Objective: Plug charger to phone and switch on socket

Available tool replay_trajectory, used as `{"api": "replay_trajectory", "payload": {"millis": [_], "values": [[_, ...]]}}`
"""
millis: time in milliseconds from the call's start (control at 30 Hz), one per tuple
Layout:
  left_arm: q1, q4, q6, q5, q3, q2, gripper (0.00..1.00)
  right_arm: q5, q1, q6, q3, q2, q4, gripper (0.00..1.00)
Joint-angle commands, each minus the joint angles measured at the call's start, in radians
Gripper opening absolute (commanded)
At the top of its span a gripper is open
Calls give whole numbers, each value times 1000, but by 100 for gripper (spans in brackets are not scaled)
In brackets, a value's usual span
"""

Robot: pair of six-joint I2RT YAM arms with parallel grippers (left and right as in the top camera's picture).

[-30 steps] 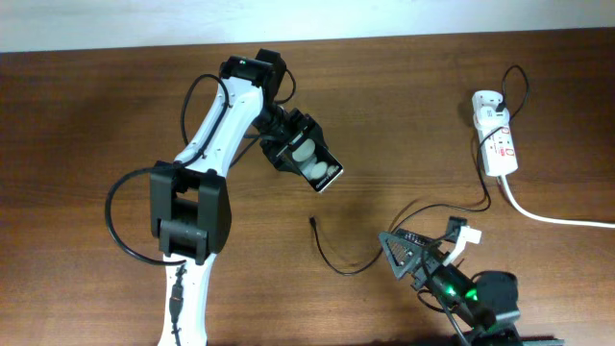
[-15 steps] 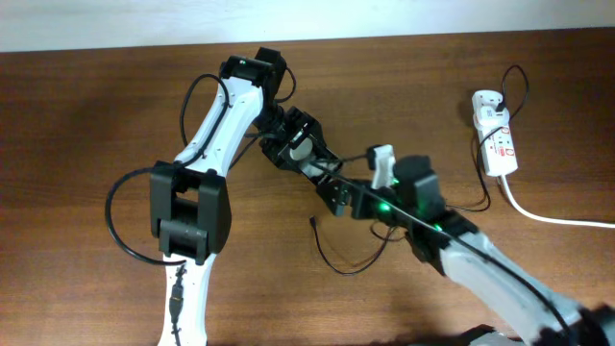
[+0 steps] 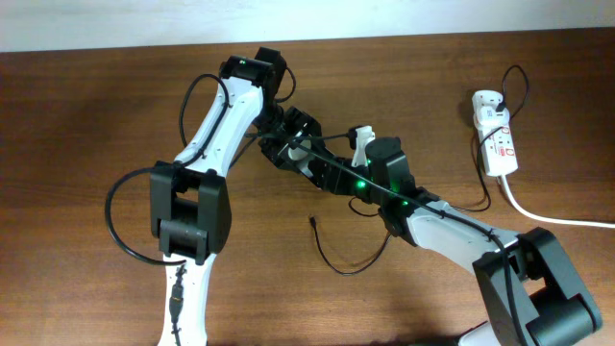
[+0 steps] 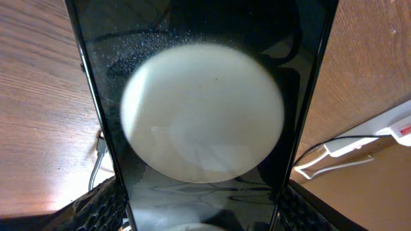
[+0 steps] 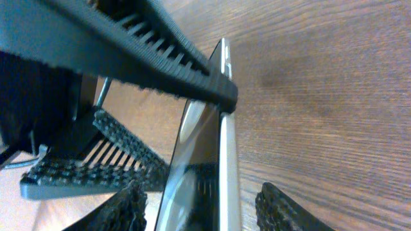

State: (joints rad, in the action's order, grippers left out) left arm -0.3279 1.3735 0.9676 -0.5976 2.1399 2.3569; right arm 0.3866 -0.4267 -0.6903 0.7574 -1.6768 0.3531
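1. My left tool (image 4: 202,206) is clamped on the phone (image 4: 202,112), with a finger on each long edge. The phone's dark face and one white blob fill the left wrist view.
2. My right tool (image 5: 204,206) has its fingers apart, one on each side of the phone's thin edge. Neither one plainly touches it.
3. Seen from overhead, both tools meet over the middle of the worktop (image 3: 86,106). My right tool covers most of the phone there.
4. The left tool's ribbed fingers (image 5: 148,58) cross the right wrist view. They crowd the phone's edge just beyond my right fingertips.
5. The charger (image 3: 346,271) lies on the worktop. Its plug tip (image 3: 313,222) rests near the phone, apart from both tools and gripped by neither.
6. From the tip the cable loops away and passes under my right arm (image 3: 452,231). It then runs to the white adapter (image 3: 487,100), which sits at the far end of the socket (image 3: 502,149).
7. The socket lies near the worktop's right side, well apart from the phone. A thick white cord (image 3: 562,220) leaves its near end and runs off to the right.
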Motion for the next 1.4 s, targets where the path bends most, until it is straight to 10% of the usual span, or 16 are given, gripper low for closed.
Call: {"api": "replay_trajectory", "payload": {"millis": [0, 200, 233, 267, 300, 500, 700, 1000, 1367], "values": [[2, -9, 16, 5, 26, 1, 0, 41, -5, -6, 14, -7, 3, 50], [2, -8, 16, 23, 26, 1, 0, 74, -4, -6, 14, -7, 3, 16], [2, -8, 15, 23, 26, 1, 20, 79, -4, -6, 14, -7, 3, 4], [2, -8, -7, 23, 26, 1, 89, 92, -4, -6, 14, -5, 3, 4], [10, -8, -71, 25, 26, 1, 99, 111, 0, -6, 14, 2, 2, 4], [171, 41, -370, -85, 26, -72, 99, 137, 118, -5, 14, 126, -45, 4], [130, 30, -607, 135, 23, -255, 99, 171, 270, -158, 14, 195, -87, 4], [-106, -45, -573, 361, -159, -348, 99, 459, 459, -235, 12, 195, -88, 4], [-108, -995, -462, 43, -1028, -838, 99, 466, 395, -421, -15, 194, 16, 4]]}}
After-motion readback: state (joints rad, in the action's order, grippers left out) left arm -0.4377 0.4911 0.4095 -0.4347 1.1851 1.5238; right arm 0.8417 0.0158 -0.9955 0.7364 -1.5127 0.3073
